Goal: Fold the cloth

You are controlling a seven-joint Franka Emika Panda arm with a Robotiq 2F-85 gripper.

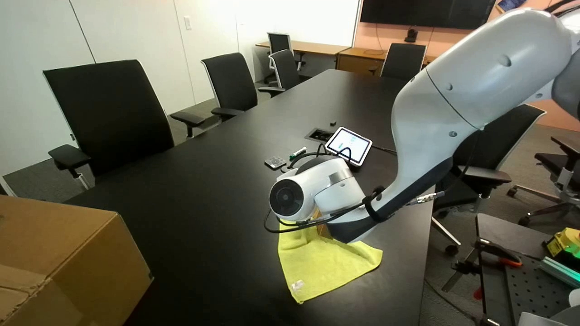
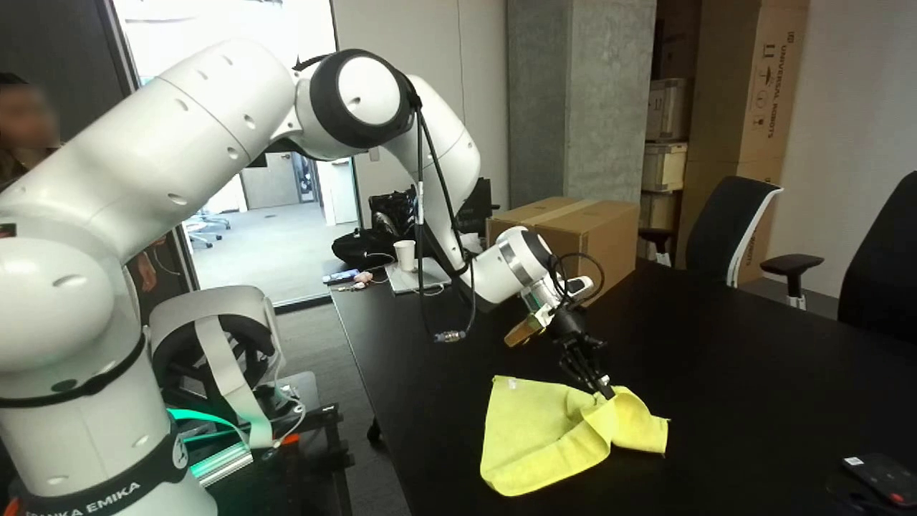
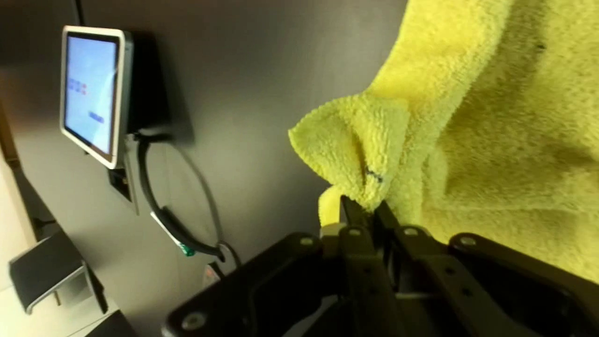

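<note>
A yellow cloth (image 1: 326,267) lies on the black table, with one part bunched and raised. In an exterior view the cloth (image 2: 530,437) is spread flat towards the near side, with a ridge and folds under the fingers. My gripper (image 2: 604,389) points down at the cloth from above. In the wrist view my gripper (image 3: 363,210) has its fingers nearly together, pinching a gathered tuft of the cloth (image 3: 514,140). A loose corner sticks out beyond the fingertips. In an exterior view the arm's wrist hides the gripper and part of the cloth.
A cardboard box (image 1: 68,258) stands on the table. A tablet (image 1: 349,146) with cables, a green marker (image 1: 297,153) and a small grey square (image 1: 275,162) lie beyond the arm. A white cup (image 2: 405,255) stands near the table edge. A dark device (image 2: 882,479) lies at one side.
</note>
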